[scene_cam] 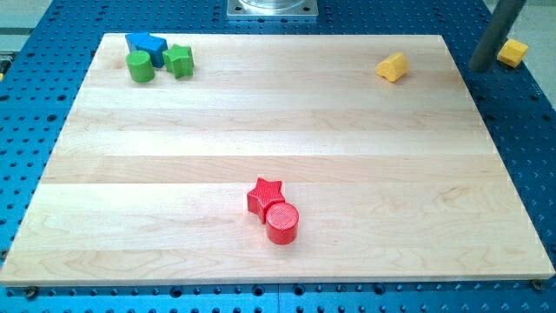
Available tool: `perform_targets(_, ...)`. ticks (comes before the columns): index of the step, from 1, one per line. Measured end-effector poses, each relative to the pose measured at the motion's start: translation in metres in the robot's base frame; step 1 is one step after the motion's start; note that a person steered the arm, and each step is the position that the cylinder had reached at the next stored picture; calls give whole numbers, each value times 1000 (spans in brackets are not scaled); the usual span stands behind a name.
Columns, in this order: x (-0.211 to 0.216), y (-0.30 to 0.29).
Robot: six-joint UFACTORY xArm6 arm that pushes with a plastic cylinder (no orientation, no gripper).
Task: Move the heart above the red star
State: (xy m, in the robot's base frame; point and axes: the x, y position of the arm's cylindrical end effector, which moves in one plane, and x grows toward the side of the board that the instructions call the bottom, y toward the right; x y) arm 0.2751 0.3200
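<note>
The yellow heart [393, 67] lies near the board's top right corner. The red star [263, 196] lies low on the board, just left of centre, touching a red cylinder [282, 223] at its lower right. My tip [479, 68] is at the view's top right, just off the board's right edge, well to the right of the heart and not touching it. A yellow block [512, 53] lies off the board, just right of the rod.
A blue block [145, 45], a green cylinder [140, 66] and a green star [180, 61] cluster at the board's top left corner. A blue perforated table [530, 156] surrounds the wooden board [261, 122]. A metal mount [272, 8] sits at the top centre.
</note>
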Motion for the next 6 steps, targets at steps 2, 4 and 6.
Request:
perform_targets(2,51,-168)
perform_targets(4,-28,-129)
perform_targets(6,148,-354)
